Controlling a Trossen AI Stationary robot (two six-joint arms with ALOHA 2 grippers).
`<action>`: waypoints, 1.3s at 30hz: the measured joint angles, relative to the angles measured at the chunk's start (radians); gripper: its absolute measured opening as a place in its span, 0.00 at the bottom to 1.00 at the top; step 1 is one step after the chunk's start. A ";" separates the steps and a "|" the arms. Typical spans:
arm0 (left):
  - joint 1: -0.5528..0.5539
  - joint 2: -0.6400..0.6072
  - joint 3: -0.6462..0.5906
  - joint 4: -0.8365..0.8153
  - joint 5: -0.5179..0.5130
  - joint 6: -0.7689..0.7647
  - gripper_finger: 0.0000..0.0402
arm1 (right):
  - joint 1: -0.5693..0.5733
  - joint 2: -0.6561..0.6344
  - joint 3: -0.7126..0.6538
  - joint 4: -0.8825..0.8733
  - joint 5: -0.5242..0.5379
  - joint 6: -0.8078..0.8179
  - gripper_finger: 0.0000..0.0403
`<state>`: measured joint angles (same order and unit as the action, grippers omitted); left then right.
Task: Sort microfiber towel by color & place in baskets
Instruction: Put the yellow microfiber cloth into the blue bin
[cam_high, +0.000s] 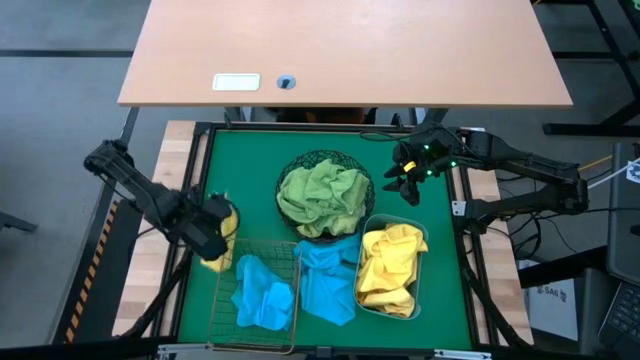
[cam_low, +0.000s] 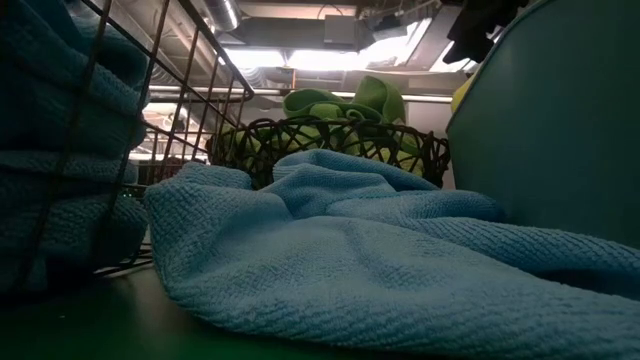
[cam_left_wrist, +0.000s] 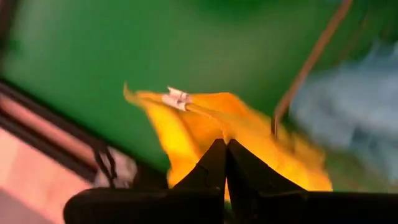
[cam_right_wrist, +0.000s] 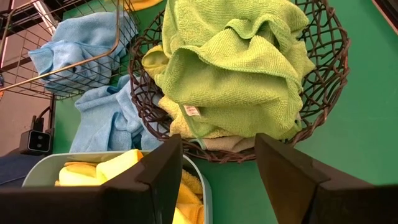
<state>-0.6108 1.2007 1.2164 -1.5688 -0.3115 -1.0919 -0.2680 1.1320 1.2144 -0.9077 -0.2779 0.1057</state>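
Note:
My left gripper (cam_high: 214, 240) is at the table's left, beside the copper wire basket (cam_high: 228, 305), shut on a yellow towel (cam_left_wrist: 199, 121) with a white tag (cam_left_wrist: 177, 98). The basket holds a blue towel (cam_high: 265, 295). A second blue towel (cam_high: 325, 285) lies on the mat between the basket and the plastic tub (cam_high: 423, 240), which holds yellow towels (cam_high: 388, 270). Green towels (cam_high: 325, 195) fill the black bowl (cam_high: 300, 163). My right gripper (cam_high: 405, 182) hovers open beside the bowl's right rim, holding nothing. My left gripper pinches a bunched fold of the yellow towel (cam_left_wrist: 211, 134) between its two shut fingers (cam_left_wrist: 245, 165), coming steeply from above. The cloth spreads slack beyond the fingertips over the green mat. Whether its lower end touches the mat I cannot tell.
The green mat (cam_high: 440, 310) is framed by dark rails, with bare room at its far left (cam_high: 235, 160). A wooden desk (cam_high: 340, 50) stands beyond the far edge. In the low view the loose blue towel (cam_low: 350, 250) fills the foreground between basket (cam_low: 100, 150) and tub (cam_low: 560, 130).

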 joint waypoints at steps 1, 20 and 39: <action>0.003 -0.002 0.030 -0.003 -0.059 -0.002 0.00 | 0.000 0.000 0.000 0.001 0.000 -0.003 0.50; 0.122 0.010 0.269 0.449 -0.888 0.370 0.00 | 0.000 0.043 0.000 0.511 -0.008 -0.013 0.50; 0.334 0.176 0.268 1.258 -0.580 1.011 0.00 | 0.175 0.276 0.000 0.955 -0.048 -0.037 0.50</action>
<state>-0.2767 1.3764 1.4841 -0.3105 -0.8917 -0.0810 -0.0928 1.4077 1.2144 0.0473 -0.3256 0.0687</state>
